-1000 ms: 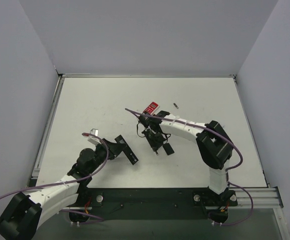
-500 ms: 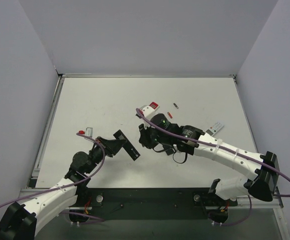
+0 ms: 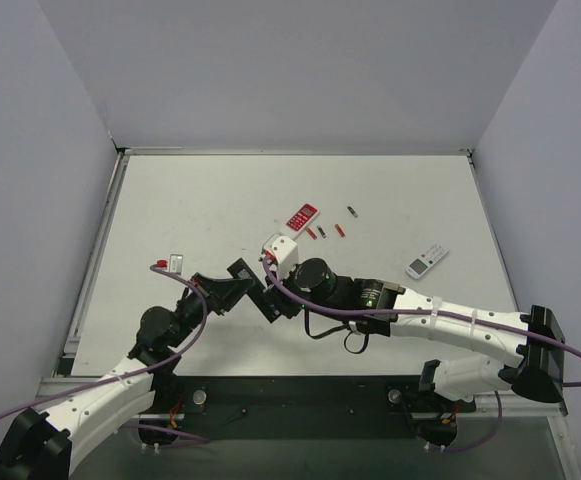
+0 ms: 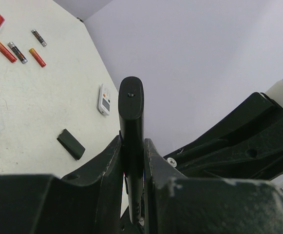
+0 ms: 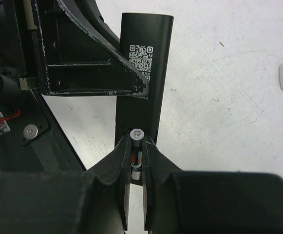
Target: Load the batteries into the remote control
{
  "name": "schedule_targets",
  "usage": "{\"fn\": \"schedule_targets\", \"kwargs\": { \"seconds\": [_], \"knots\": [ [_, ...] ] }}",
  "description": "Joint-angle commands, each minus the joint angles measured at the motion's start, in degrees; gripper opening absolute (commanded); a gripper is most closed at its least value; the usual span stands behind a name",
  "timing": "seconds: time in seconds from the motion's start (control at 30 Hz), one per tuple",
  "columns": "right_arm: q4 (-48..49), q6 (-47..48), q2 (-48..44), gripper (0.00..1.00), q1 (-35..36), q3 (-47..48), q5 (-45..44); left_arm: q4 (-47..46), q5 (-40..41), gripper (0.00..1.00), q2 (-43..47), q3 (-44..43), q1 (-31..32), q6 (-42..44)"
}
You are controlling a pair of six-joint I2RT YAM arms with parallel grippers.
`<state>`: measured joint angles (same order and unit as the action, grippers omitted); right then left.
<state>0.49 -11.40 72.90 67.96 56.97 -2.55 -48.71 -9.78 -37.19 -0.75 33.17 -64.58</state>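
Observation:
My left gripper (image 3: pixel 228 292) is shut on the long black remote control (image 3: pixel 242 272) and holds it off the table; in the left wrist view the remote (image 4: pixel 131 109) stands edge-on between the fingers (image 4: pixel 104 165). My right gripper (image 5: pixel 137 145) is shut on a battery (image 5: pixel 137 136), end-on, right at the remote's (image 5: pixel 145 73) open back below its QR label. In the top view the right gripper (image 3: pixel 276 300) meets the remote's near end. Three more batteries (image 3: pixel 323 231) lie together on the table, and another battery (image 3: pixel 352 211) lies farther back.
A red-and-white remote (image 3: pixel 301 216) lies beside the loose batteries. A small white-grey remote (image 3: pixel 427 260) lies at the right. A flat black cover piece (image 4: pixel 70 144) lies on the table in the left wrist view. Grey walls close in the table on three sides.
My right arm has swung left and nearer, from the middle of the table to the held remote. My left gripper has kept the remote, shifting only slightly.

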Motion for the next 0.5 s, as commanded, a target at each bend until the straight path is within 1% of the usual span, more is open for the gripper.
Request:
{"fn": "schedule_targets", "kwargs": {
  "seconds": [0.0, 0.17, 0.47],
  "knots": [
    [5.48, 1.56, -2.06, 0.00, 1.03, -0.72, -2.64, -4.29, -0.94, 0.00, 1.06, 1.11, -0.21, -1.43],
    [5.75, 2.00, -1.63, 0.00, 1.47, -0.72, -3.34, -4.20, -0.50, 0.00, 1.59, 1.11, -0.21, -2.04],
    [5.31, 1.47, -0.92, 0.00, 2.26, -0.54, -1.76, -3.50, 1.34, 0.00, 2.21, 1.19, -0.21, -3.63]
  ]
}}
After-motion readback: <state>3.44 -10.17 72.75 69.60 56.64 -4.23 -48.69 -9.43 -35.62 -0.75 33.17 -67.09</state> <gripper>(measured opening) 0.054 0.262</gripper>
